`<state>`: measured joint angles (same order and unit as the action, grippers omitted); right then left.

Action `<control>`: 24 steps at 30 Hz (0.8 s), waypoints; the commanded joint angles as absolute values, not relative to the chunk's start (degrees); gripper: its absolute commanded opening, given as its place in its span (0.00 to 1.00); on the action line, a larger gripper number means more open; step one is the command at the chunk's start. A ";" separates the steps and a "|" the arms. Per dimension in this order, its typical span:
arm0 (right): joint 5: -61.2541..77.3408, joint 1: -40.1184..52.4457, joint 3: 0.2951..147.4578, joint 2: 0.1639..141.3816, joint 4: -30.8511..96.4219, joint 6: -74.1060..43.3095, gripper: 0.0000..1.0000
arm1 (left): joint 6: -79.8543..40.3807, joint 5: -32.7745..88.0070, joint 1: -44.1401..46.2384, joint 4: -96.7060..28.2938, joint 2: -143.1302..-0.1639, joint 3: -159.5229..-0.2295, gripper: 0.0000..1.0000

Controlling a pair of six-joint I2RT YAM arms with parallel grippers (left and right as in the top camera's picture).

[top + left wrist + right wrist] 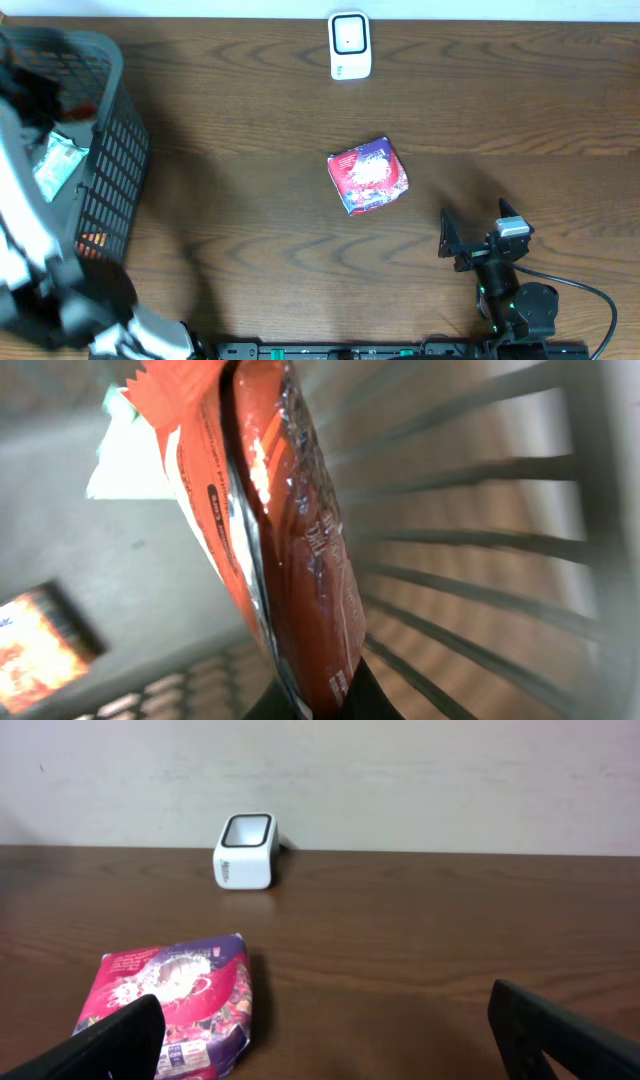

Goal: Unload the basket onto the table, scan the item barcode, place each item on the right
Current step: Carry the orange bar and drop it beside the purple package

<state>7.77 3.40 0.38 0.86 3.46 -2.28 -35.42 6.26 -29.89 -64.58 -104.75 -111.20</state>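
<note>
My left gripper is down inside the grey basket and shut on an orange-red foil packet, which stands on edge between the black fingers. In the overhead view the left arm is a white blur over the basket and its gripper a dark one. The white barcode scanner stands at the table's far edge, also seen in the right wrist view. My right gripper rests open at the front right, nothing between its fingers.
A purple and red packet lies mid-table, just ahead of the right gripper's left finger. The basket's slatted wall is close beside the held packet. A teal-white packet and an orange box lie in the basket.
</note>
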 commanded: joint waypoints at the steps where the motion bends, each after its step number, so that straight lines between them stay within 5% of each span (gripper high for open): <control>1: 8.03 3.42 0.32 0.64 3.64 -1.63 0.99 | -37.89 13.96 -29.52 -64.14 -91.57 -113.01 0.07; 9: 8.03 3.42 0.32 0.64 3.66 -1.63 0.99 | -36.29 23.88 -14.22 -64.03 -83.26 -112.99 0.08; 17: 8.03 3.42 0.32 0.64 3.64 -1.63 0.99 | -18.81 13.37 13.54 -62.52 -89.54 -110.78 0.07; 24: 8.03 3.42 0.32 0.64 3.66 -1.63 0.99 | -12.67 6.79 27.33 -68.36 -103.09 -109.86 0.08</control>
<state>7.77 3.40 0.38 0.86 3.44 -2.28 -17.85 12.36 24.18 -67.07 -98.04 -110.74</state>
